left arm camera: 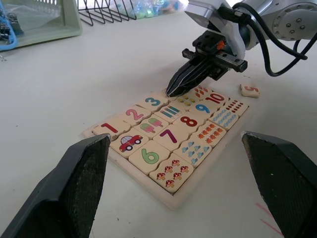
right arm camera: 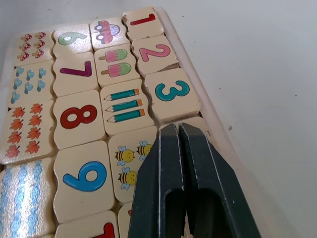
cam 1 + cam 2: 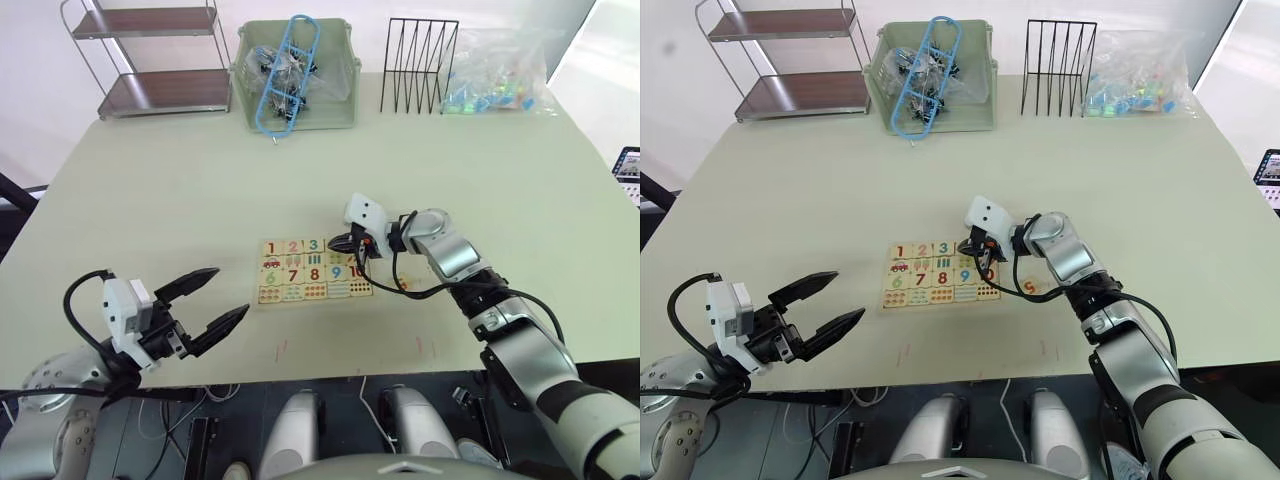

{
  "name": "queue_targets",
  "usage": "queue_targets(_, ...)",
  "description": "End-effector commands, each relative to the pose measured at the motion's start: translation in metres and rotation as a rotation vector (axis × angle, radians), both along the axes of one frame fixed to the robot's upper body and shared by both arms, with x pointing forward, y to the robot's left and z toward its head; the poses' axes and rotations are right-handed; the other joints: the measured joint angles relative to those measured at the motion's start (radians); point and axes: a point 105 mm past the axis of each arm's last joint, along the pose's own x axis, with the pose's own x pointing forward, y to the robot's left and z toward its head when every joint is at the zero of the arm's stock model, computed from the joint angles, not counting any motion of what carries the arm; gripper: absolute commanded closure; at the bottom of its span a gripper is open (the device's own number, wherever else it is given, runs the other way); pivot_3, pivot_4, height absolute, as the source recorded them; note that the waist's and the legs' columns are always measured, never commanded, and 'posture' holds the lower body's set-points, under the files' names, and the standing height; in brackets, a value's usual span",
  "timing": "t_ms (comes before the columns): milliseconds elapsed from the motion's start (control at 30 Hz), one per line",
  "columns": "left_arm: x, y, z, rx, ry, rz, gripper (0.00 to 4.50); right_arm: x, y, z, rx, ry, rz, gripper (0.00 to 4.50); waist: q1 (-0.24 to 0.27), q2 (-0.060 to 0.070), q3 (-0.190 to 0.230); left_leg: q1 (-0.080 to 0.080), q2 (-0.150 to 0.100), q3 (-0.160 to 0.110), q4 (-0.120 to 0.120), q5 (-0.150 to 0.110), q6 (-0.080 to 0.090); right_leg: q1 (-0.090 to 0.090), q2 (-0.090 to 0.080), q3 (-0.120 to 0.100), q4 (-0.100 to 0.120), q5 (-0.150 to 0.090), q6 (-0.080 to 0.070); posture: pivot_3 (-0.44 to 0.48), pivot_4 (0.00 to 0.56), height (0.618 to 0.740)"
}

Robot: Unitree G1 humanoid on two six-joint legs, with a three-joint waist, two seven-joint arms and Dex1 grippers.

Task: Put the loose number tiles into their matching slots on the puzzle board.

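Three tiles (image 2: 148, 54) sit in the puzzle board's (image 3: 316, 270) top row beside my right gripper (image 2: 179, 131), fingers pressed together; 5 tile (image 1: 249, 90) lies off-board to the right of it. Left gripper (image 3: 224, 298) wide, near edge.

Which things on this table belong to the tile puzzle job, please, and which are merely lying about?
Job:
puzzle board
loose 5 tile
right end effector, fingertips together over the top row

Lying about:
green bin
wire rack
plastic bag
shelf stand
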Motion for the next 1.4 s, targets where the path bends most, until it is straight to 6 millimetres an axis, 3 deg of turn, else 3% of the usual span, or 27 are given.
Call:
queue_targets(33,0.000,0.000,0.003,0.008,-0.017,-0.003,0.00,0.003,-0.004,-0.003,-0.023,-0.005,-0.017,4.44,0.000,0.000,0.000,0.001,0.000,0.000,0.000,0.000,0.000,0.001,0.000,0.000,0.000,0.000,0.000,0.000,0.150,0.739)
queue_targets(300,-0.003,0.002,-0.001,0.014,-0.019,0.018,0.00,0.002,-0.005,0.033,0.172,-0.052,-0.041,4.44,0.001,0.000,0.000,0.000,0.000,0.000,0.000,0.000,0.000,0.000,0.000,0.000,0.000,0.000,0.000,0.000,0.150,0.739)
queue_targets(633,0.004,0.018,-0.012,0.035,-0.037,0.112,0.00,-0.006,-0.054,0.049,0.273,-0.106,-0.225,4.44,0.005,0.000,0.000,0.000,0.000,-0.001,0.000,0.000,0.000,0.001,-0.001,-0.001,0.000,0.000,0.000,0.000,0.150,0.739)
queue_targets(833,0.006,0.027,-0.017,0.045,-0.024,0.130,0.00,-0.024,-0.087,0.049,0.312,-0.143,-0.320,4.44,0.002,0.000,0.000,0.000,0.000,0.000,0.000,0.000,0.000,0.000,-0.001,0.000,0.000,0.000,0.000,0.000,0.150,0.739)
queue_targets(933,0.007,0.032,-0.020,0.050,-0.014,0.136,0.00,-0.037,-0.106,0.040,0.318,-0.120,-0.360,3.74,0.007,0.000,0.000,-0.001,0.000,0.000,0.000,0.000,0.000,0.001,0.000,0.000,-0.001,0.000,0.000,0.000,0.150,0.739)
queue_targets(967,0.007,0.033,-0.020,0.051,-0.010,0.134,0.00,-0.041,-0.114,0.037,0.320,-0.117,-0.376,3.10,0.006,0.000,0.000,-0.001,0.000,0.000,0.000,0.000,0.000,0.001,0.000,-0.001,-0.001,0.000,0.000,0.000,0.150,0.739)
queue_targets(1000,0.007,0.034,-0.021,0.051,-0.007,0.133,0.00,-0.046,-0.120,0.035,0.329,-0.114,-0.390,2.85,0.006,0.000,0.000,-0.001,0.000,0.000,0.000,0.000,0.000,0.001,0.000,0.000,-0.001,0.000,0.000,0.000,0.150,0.739)
queue_targets(1167,0.009,0.036,-0.021,0.060,0.007,0.118,0.00,-0.068,-0.154,0.034,0.402,-0.122,-0.463,0.59,0.006,-0.001,0.000,0.000,0.000,0.000,0.001,0.000,0.000,0.002,0.000,0.000,-0.001,0.000,0.001,0.000,0.150,0.739)
queue_targets(1233,0.010,0.037,-0.020,0.063,0.014,0.111,0.00,-0.076,-0.164,0.032,0.410,-0.121,-0.480,0.16,0.005,0.000,0.000,0.001,0.000,0.001,0.001,0.000,0.000,0.002,0.001,0.001,-0.001,0.000,0.001,0.000,0.150,0.739)
queue_targets(1400,0.011,0.037,-0.018,0.065,0.018,0.101,0.00,-0.096,-0.191,0.021,0.391,-0.122,-0.532,0.16,0.006,0.000,0.000,0.001,0.001,0.001,0.001,0.000,0.000,0.003,0.002,0.001,-0.001,-0.001,0.001,0.000,0.150,0.739)
